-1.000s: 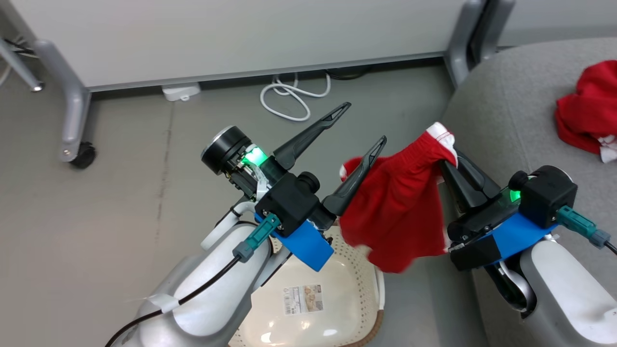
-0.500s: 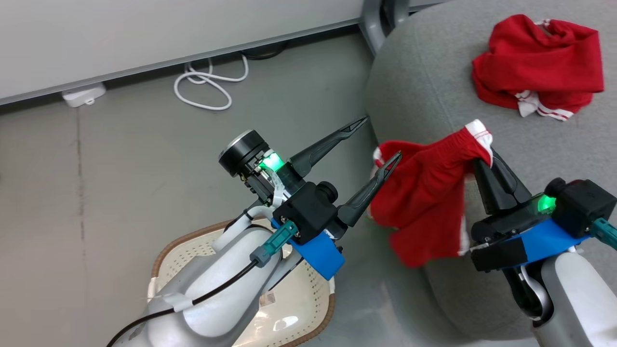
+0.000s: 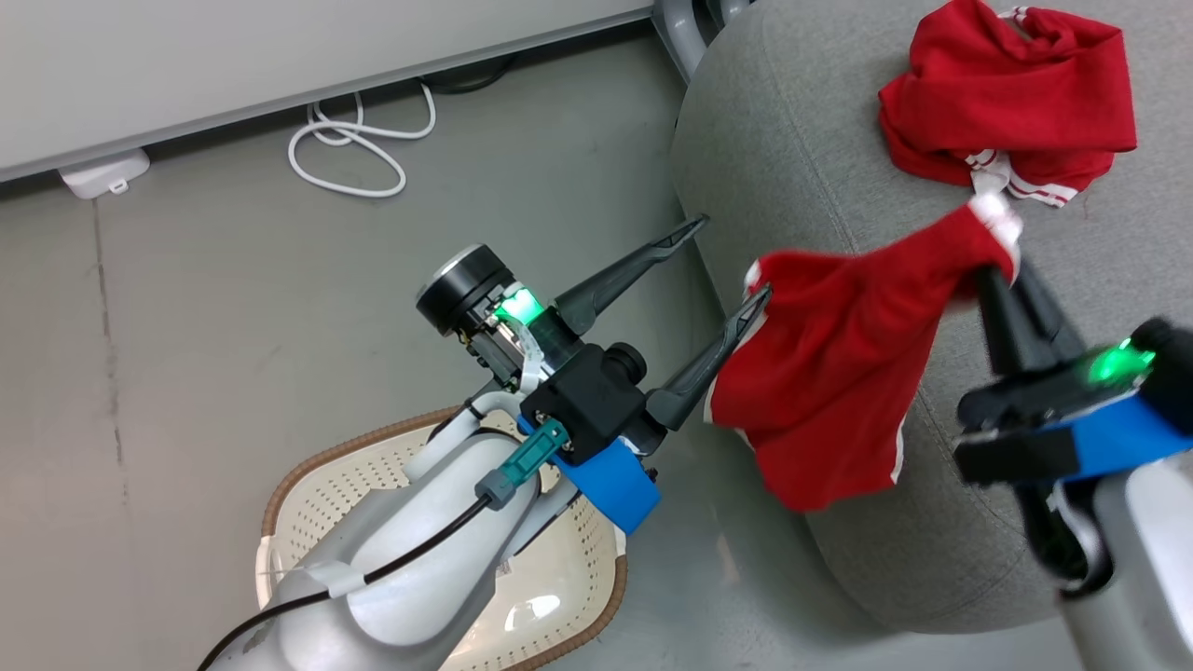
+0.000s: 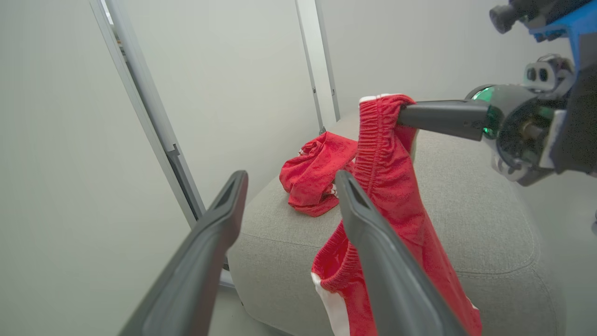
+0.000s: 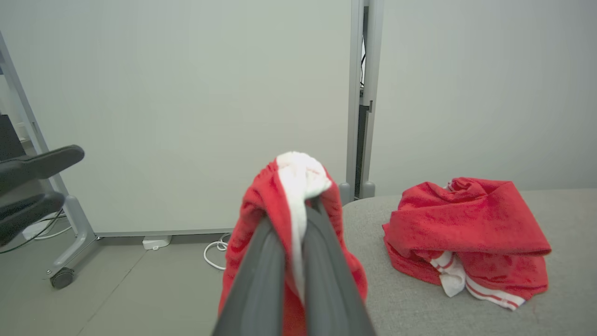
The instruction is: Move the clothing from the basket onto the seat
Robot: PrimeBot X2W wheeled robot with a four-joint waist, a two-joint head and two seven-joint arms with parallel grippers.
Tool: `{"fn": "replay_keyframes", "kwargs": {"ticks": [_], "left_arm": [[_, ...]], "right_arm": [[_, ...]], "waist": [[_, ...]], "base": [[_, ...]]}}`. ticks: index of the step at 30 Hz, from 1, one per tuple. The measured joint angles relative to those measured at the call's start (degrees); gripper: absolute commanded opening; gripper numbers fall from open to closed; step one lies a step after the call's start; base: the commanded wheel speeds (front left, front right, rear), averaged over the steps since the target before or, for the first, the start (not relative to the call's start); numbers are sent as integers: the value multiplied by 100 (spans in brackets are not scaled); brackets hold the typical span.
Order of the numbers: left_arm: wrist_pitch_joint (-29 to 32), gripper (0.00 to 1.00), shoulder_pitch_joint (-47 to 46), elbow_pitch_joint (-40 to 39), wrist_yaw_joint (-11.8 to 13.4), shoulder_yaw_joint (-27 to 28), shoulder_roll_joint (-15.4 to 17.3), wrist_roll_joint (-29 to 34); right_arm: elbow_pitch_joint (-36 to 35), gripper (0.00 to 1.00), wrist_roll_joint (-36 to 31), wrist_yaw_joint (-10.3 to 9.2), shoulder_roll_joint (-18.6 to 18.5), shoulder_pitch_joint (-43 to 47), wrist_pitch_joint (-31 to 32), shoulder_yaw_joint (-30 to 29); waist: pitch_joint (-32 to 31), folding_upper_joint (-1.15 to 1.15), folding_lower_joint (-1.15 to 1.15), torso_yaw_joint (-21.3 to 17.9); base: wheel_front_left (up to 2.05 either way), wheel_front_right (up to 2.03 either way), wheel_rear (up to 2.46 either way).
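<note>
garment (image 3: 829,373) — pinched in closed right gripper (image 3: 995,272); left gripper (image 3: 733,258) spread, empty. risk: dropped here, overhang may drag it off seat (image 3: 774,140).

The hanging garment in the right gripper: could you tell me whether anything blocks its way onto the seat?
Nothing visible does. The hanging garment, pinched by the right gripper, hangs over the edge of the seat; the other garment lies farther back on it.

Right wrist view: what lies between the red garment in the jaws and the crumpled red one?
A bare stretch of the grey fabric seat separates the held red garment from the crumpled red-and-white garment, as the right wrist view shows.
</note>
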Motion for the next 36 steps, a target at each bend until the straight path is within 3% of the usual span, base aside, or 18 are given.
{"fn": "replay_keyframes", "kwargs": {"ticks": [12, 17, 20, 23, 27, 30, 36], "left_arm": [[1, 100, -328, -32, 0, 44, 92, 177], [0, 100, -604, -13, 0, -70, 113, 252], [0, 100, -719, -1, 0, -81, 160, 278], [0, 100, -788, 3, 0, -109, 180, 315], [0, 100, -847, -2, 0, -97, 245, 356], [0, 100, -868, -2, 0, -98, 298, 375], [1, 100, -992, -15, 2, -114, 324, 412]], "right_arm": [[-108, 0, -85, 0, -452, -2413, -2, -1261], [253, 0, -182, 1, -1022, -3638, -3, -1990], [645, 0, -203, 1, -1578, -4186, -3, -2148], [1118, 0, -165, 1, -2093, -4503, -3, -2290], [1612, 0, -219, 1, -2469, -4628, -4, -2466], [2042, 0, -413, 1, -2494, -4428, -11, -2371], [2766, 0, -465, 1, -1992, -4013, -11, -2341]], "waist": [[789, 0, 0, 78], [1332, 0, 1, 146], [1646, 0, 1, 193], [1922, 0, 1, 235], [2217, 0, 1, 261], [2380, 0, 1, 244], [2616, 0, 1, 209]], "base": [[0, 0, 0], [0, 0, 0], [0, 0, 0], [0, 0, 0], [0, 0, 0], [0, 0, 0], [0, 0, 0]]}}
